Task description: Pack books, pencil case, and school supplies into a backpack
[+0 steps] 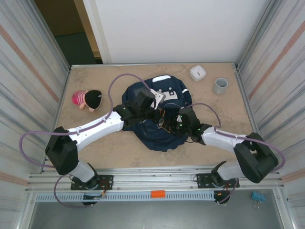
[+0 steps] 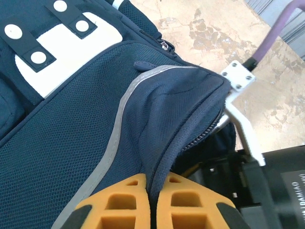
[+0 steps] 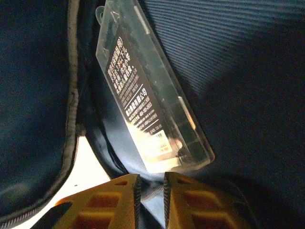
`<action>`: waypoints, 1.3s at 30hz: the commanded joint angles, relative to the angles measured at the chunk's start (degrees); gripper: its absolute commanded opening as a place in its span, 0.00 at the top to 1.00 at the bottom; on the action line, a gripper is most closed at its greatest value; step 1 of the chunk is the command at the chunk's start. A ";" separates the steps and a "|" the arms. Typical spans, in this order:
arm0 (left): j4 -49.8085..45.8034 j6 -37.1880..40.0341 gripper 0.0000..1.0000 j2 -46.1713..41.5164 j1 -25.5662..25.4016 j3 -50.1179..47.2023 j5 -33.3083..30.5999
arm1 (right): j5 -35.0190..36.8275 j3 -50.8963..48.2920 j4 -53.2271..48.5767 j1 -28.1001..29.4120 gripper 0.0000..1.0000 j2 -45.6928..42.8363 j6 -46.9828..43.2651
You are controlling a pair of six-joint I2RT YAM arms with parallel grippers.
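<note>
Backpack [image 1: 157,139] lies flat at the middle of the table [image 1: 119,155]. It is navy, its long axis runs far-to-near, and the white-patch end points at the far wall.

Writing:
- The clear packet [image 3: 152,95] carries a dark label with rows of small white characters (they look Chinese, too fine to read). Low on the label is a pale barcode-like block.
- The black motor housing [image 2: 281,181] of the other arm has white lettering, with DAMIAO readable at the frame edge.
- The white patch [image 2: 66,52] on the backpack front has dark straps with round white snaps.
- A grey reflective strip [image 2: 114,138] curves down the mesh panel.

The packet sits inside the backpack against the blue lining, just beside the zipper edge. In the right wrist view its long axis runs upper left to lower right, hang-tab end at upper left. Its lower end is near the orange fingers; I can't tell if they touch.

Left gripper [image 2: 151,183]: fingers are pressed together on a fold of backpack fabric by the open zipper.

Right gripper [image 3: 151,183]: fingers are nearly together with a thin slit between them, and I can't tell if anything is pinched.

A plush toy [image 1: 88,99], a white round device [image 1: 198,72] and a grey cup [image 1: 220,86] sit on the table, apart from the backpack.
</note>
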 commanded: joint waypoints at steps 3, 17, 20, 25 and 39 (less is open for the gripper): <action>3.37 -1.52 1.00 -1.86 0.25 1.44 2.53 | -0.41 5.59 5.25 -2.17 0.81 6.37 -1.40; 0.07 -1.75 0.52 -4.29 1.31 -0.65 -0.78 | -5.72 0.33 -6.03 -8.50 0.61 -11.40 -10.21; -0.08 -3.09 0.39 -7.72 3.28 -4.38 0.00 | -7.49 -2.40 -10.31 -10.52 0.54 -18.20 -11.79; 0.00 -5.30 0.30 -15.00 7.60 -14.26 1.00 | -12.90 -5.38 -7.66 -12.66 0.33 -22.38 -9.93; 16.83 0.68 0.30 -15.81 15.81 -33.76 13.55 | -12.05 -4.24 0.91 -11.69 0.42 -10.03 -3.25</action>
